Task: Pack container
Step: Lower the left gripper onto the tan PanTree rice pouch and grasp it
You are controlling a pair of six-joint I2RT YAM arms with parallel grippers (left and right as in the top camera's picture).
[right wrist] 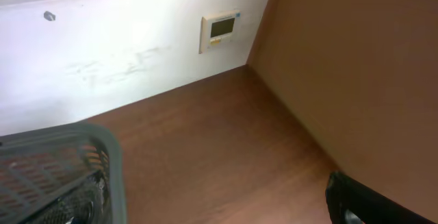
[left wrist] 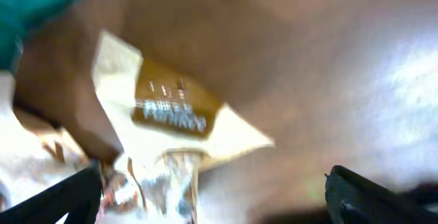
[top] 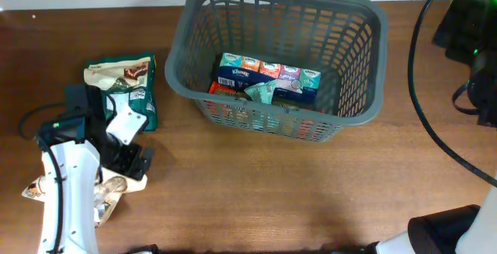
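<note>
The container (top: 175, 67), a big dark grey slotted basket, stands at the back middle of the table. Inside it lie a row of colourful tissue packs (top: 268, 74) and an orange pack (top: 220, 88). Its rim corner (right wrist: 102, 152) shows low on the left in the right wrist view. My left gripper (top: 133, 167) hangs open at the front left over a cream snack pack (top: 112, 190). In the blurred left wrist view, that cream pack with a brown label (left wrist: 171, 114) lies just ahead of the open gripper (left wrist: 212, 207). My right gripper (right wrist: 227, 214) is open over bare table, right of the basket.
A green snack bag (top: 124, 87) lies left of the basket, behind my left arm. Another cream pack (top: 35, 188) sits at the left edge. The right arm (top: 464, 29) and its black cable (top: 435, 133) occupy the right side. A white wall (right wrist: 102, 53) borders the table's back.
</note>
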